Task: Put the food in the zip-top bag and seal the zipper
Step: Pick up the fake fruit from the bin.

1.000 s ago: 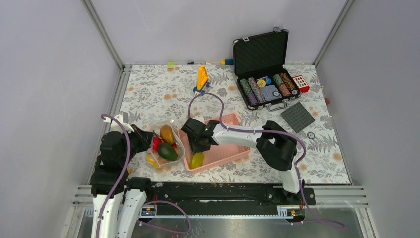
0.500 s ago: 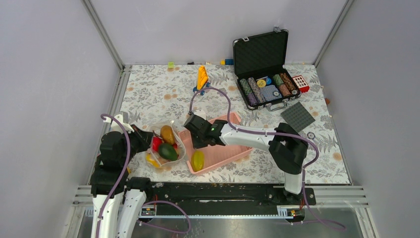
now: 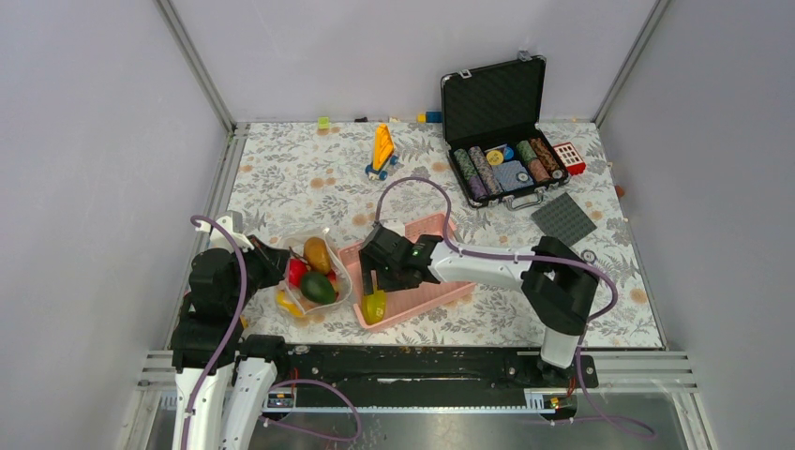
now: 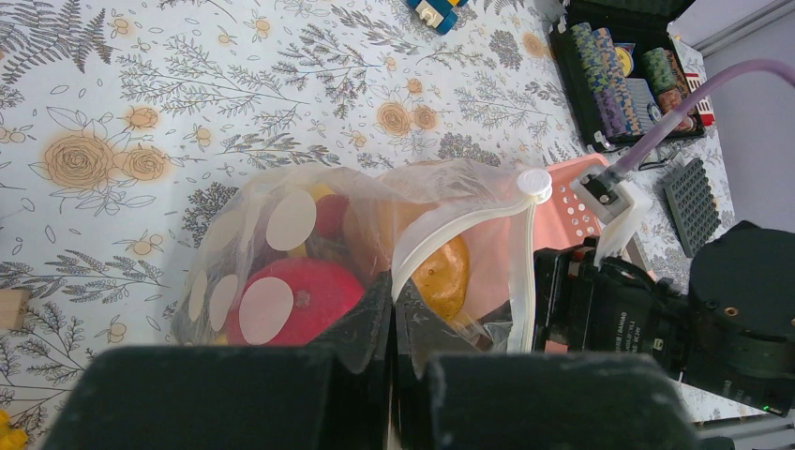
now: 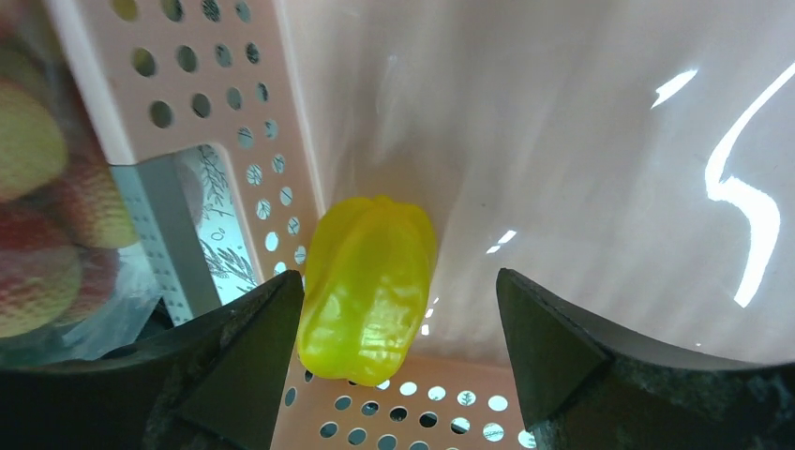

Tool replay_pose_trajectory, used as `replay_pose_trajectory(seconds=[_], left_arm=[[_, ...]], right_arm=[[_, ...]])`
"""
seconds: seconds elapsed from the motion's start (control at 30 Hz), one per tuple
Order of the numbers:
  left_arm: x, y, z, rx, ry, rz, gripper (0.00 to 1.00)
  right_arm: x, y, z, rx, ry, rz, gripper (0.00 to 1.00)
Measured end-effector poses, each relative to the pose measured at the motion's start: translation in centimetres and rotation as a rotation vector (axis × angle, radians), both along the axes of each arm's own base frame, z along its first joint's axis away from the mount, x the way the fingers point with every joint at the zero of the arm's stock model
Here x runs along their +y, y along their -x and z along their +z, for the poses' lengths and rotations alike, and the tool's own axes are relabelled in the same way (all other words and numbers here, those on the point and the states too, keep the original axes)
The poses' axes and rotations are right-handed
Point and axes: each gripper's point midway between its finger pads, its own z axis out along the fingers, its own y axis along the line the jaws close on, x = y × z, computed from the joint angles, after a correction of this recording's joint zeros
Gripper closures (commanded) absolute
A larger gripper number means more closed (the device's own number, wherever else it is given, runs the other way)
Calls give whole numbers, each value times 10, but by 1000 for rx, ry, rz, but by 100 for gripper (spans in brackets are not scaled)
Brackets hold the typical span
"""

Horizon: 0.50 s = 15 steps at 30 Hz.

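**Overhead view:** the left gripper (image 3: 274,263) is shut on the rim of the bag (image 3: 343,281), which lies just left of the pink basket (image 3: 441,286) and has several toy foods (image 3: 317,286) inside; the right gripper (image 3: 380,289) hangs over 1 yellow pepper (image 3: 375,306) in the basket's near-left corner. Compared with 1 second ago, the right gripper has moved to the right, and the pepper slightly toward the near side; the bag and left arm have not shifted.

**Left wrist view:** the 2 fingers pinch the film below the zipper (image 4: 469,220); the mouth gapes toward the basket; 1 pinch alone could let the mouth sag shut.

**Right wrist view:** the fingers (image 5: 548,352) stand wide apart, holding nothing; the pepper lies off-centre, close to 1 finger and the perforated wall; closing here could catch the wall or squirt the smooth pepper out.
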Motion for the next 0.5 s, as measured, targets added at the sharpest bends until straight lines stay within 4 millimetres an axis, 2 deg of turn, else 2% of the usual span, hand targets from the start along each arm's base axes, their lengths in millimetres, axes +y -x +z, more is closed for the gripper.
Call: replay_pose_trajectory(seconds=[0.1, 0.3, 0.4, 0.5], left_arm=[[0, 0, 0, 0, 0, 0, 100], [0, 0, 0, 0, 0, 0, 100], [0, 0, 0, 0, 0, 0, 100], [0, 0, 0, 0, 0, 0, 100]], right_arm=[[-1, 9, -8, 46, -9, -17, 16], [19, 21, -10, 99, -89, -32, 18], [22, 26, -18, 130, -101, -43, 23], [30, 28, -19, 155, -136, -46, 32]])
